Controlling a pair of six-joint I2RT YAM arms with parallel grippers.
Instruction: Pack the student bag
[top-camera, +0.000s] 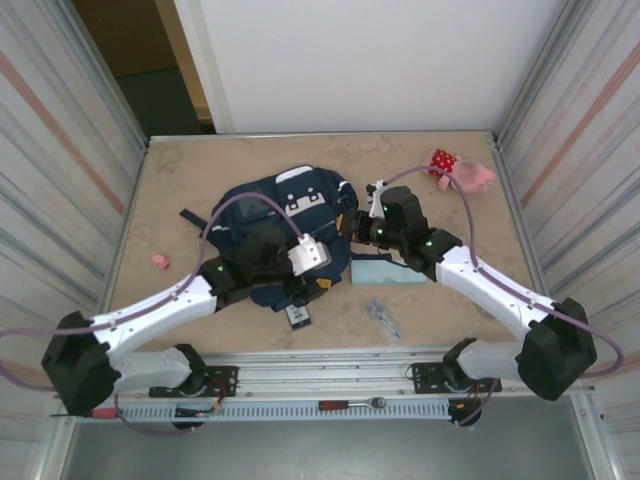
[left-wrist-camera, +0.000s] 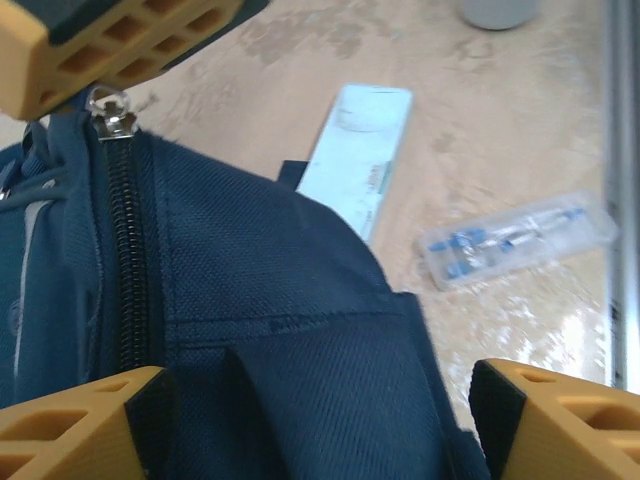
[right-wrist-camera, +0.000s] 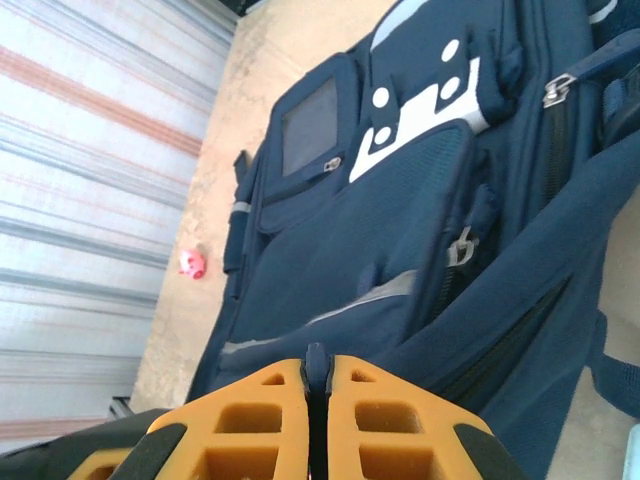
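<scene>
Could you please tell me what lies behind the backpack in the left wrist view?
A pale blue flat box sticks out behind the backpack, its near end covered. A clear case lies beside it, fully visible. Anything under the backpack is hidden.

Beige, marble-looking counter (top-camera: 180, 180) with metal rails round its edges. The navy student bag (top-camera: 290, 195) is flopped flat about mid-counter. A pale blue flat box (top-camera: 376, 271) lies just beside the bag's right side, and a clear plastic case (top-camera: 382, 316) with small blue bits in it lies nearer the front edge. A pink plush toy (top-camera: 460, 170) sits in the far right corner, and a tiny pink thing (top-camera: 160, 261) lies on the left, well apart from the bag
</scene>
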